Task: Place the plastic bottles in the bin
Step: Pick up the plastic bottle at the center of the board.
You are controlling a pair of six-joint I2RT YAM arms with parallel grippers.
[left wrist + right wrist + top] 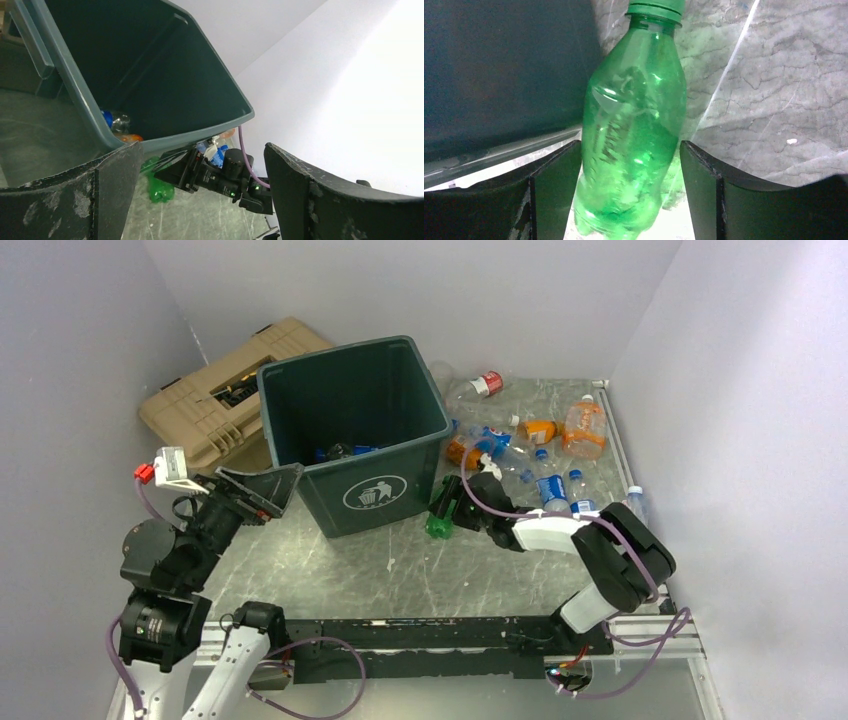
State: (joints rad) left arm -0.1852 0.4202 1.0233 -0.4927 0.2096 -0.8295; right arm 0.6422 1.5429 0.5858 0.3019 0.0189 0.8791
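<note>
The right gripper straddles the green bottle lying on the table just right of the bin, though I cannot tell whether its jaws press it, while the left gripper hangs wide open at the bin's near left corner.

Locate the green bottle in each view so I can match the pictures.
Top external: the green bottle lies at the bin's front right corner, at the right hand.
Left wrist: lower left of centre, under the bin rim.
Right wrist: centre, between the fingers.
Shared landmark: the bin.
</note>
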